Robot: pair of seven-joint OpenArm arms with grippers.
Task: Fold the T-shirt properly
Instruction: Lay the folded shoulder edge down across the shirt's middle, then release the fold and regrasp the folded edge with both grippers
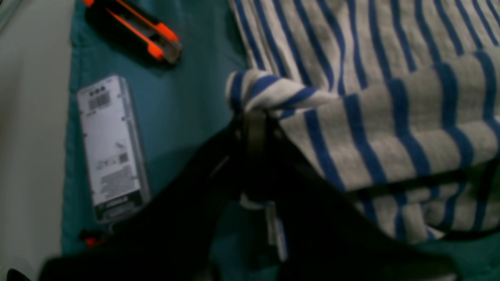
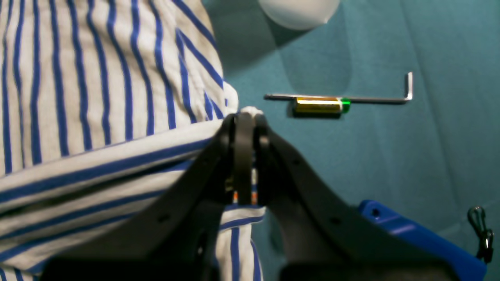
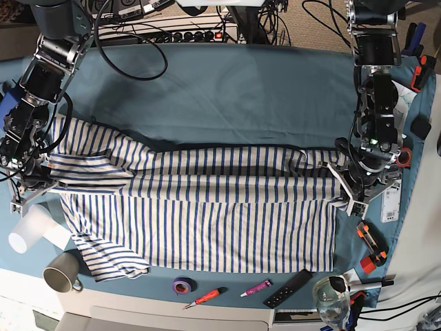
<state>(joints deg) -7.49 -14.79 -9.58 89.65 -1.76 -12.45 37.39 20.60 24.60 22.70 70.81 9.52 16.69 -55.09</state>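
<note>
We see a teal table cloth (image 3: 227,89) covering a table from above, with the T-shirt (image 3: 207,214), white with thin blue stripes, spread across most of its width and nearer the front edge than the back. A long horizontal fold runs across the upper part of the shirt, and one short sleeve lies at the near left. Our left gripper (image 1: 256,117), on the right side of the overhead view, has its black jaws pressed together on a bunched corner of the striped fabric at the shirt's right edge, lifting that fold a little off the layer beneath. Just beside it on the cloth lie a flat grey packet with a barcode (image 1: 111,148) and, farther off, an orange and black utility knife (image 1: 146,33). Our right gripper (image 2: 245,117), on the left side of the overhead view, is likewise clamped tight on a pinch of the shirt's left edge, with white cloth showing just past the fingertips. Near it on the teal cloth rest a gold battery with a green end (image 2: 321,105) touching a silver hex key (image 2: 343,97), and a blue object (image 2: 422,234) sits close to the camera. Along the near edge we see a white cup (image 3: 31,231), a grey mug (image 3: 60,274), a purple tape roll (image 3: 182,285) and a black remote (image 3: 289,288).
</note>
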